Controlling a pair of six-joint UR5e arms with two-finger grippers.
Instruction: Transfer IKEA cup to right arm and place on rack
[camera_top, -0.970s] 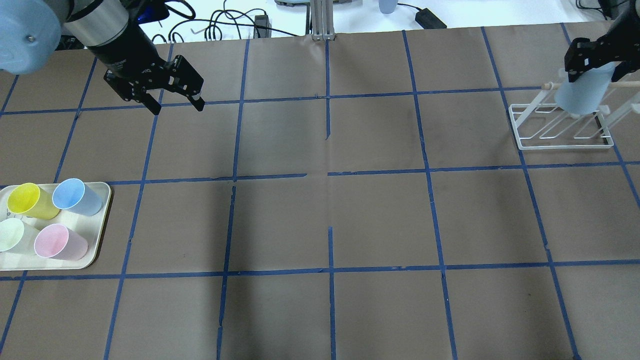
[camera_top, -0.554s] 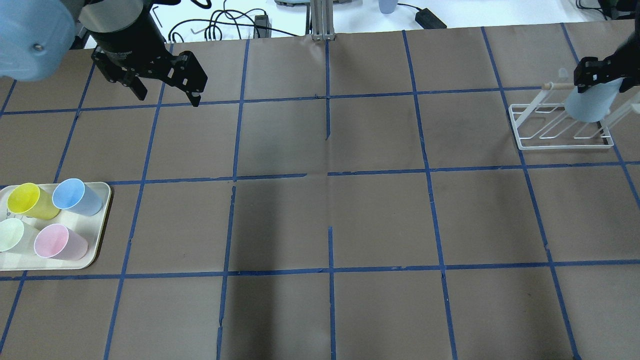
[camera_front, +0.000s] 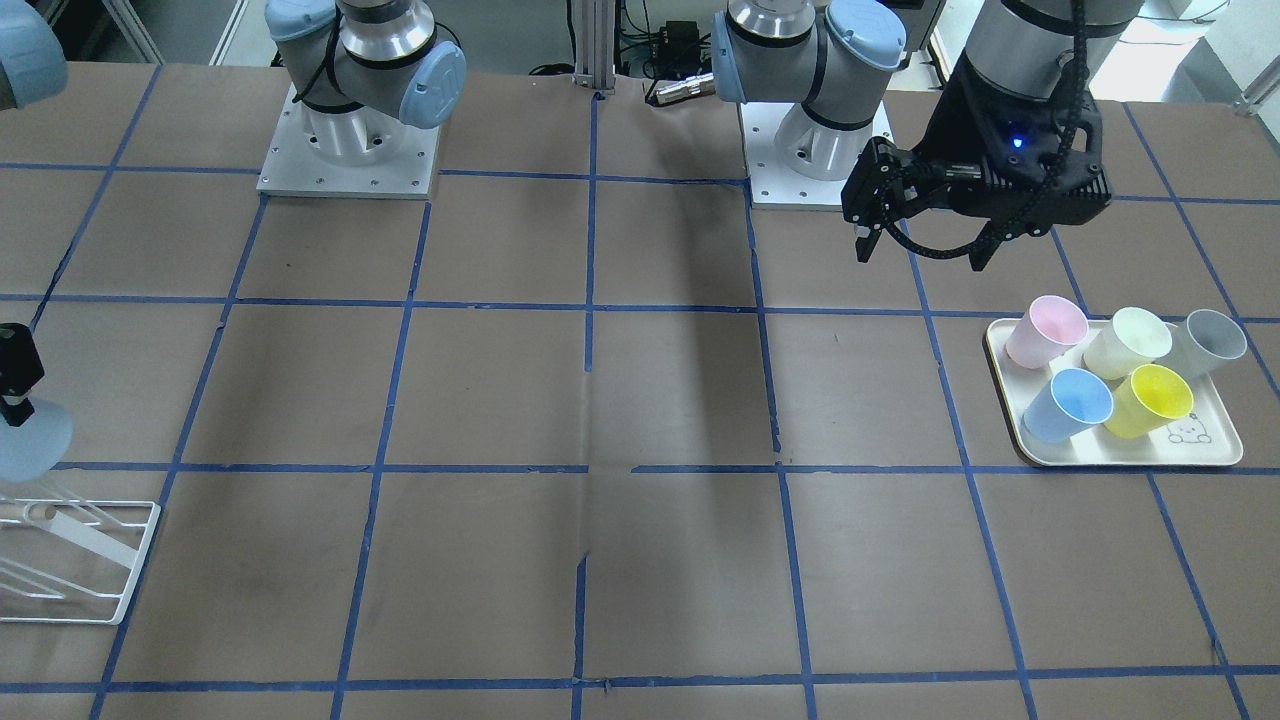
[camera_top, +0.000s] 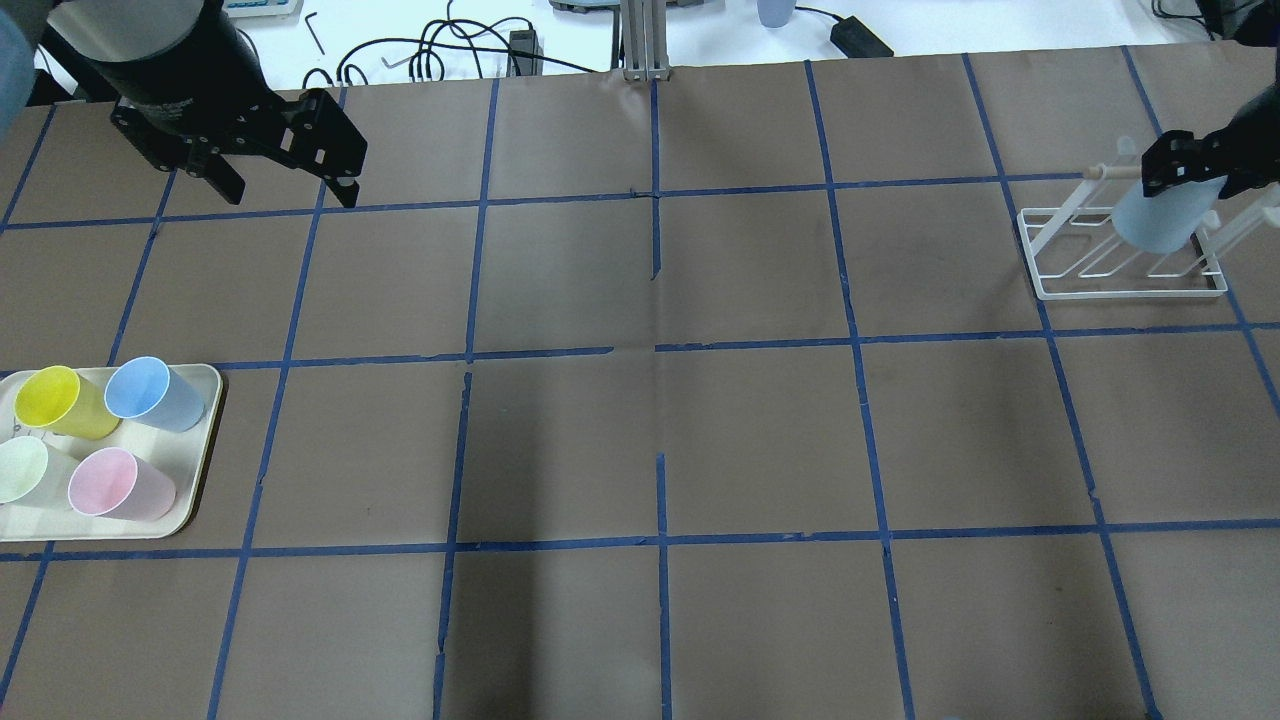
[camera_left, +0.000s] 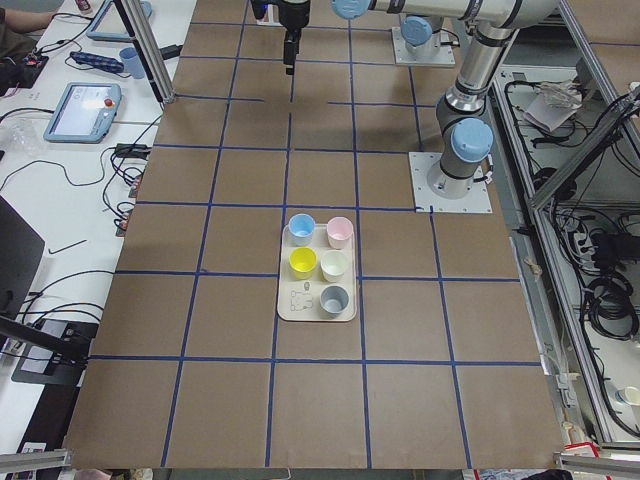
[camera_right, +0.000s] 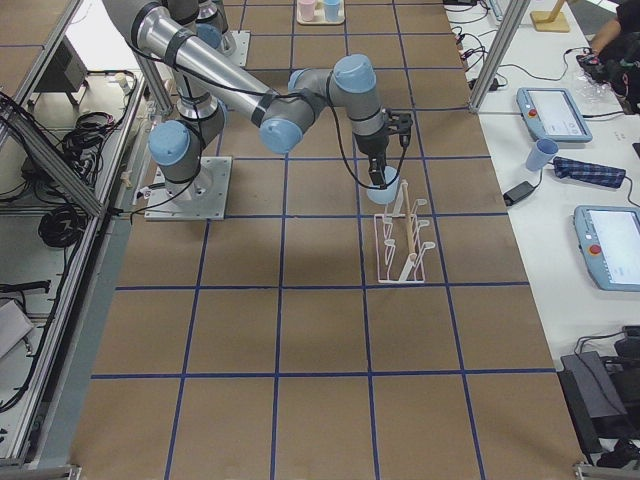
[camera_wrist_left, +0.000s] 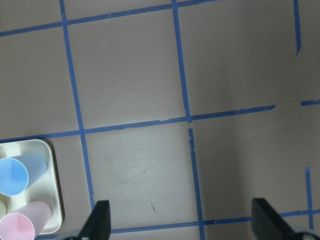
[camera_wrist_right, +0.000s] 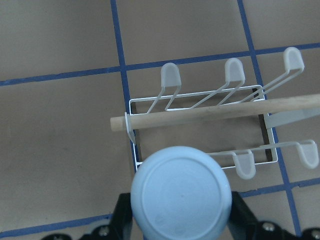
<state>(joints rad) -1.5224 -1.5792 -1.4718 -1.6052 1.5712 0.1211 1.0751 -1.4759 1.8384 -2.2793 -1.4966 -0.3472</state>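
Icy-blue IKEA cup (camera_top: 1160, 218) clamped in right tool (camera_top: 1190, 175) over rack (camera_top: 1060, 291); left tool (camera_top: 290, 192) gaping, empty; five cups (camera_front: 1070, 397) on tray (camera_front: 1120, 456).

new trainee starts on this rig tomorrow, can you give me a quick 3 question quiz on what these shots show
1. True or false: the left gripper is holding a cup.
2. How many cups are on the tray? A) three B) five C) seven
3. Fill in: the right gripper is shut on the IKEA cup, close above the white wire ____.

Key
1. False: its jaws are open with nothing between them.
2. B: pink, cream, grey, blue and yellow.
3. rack
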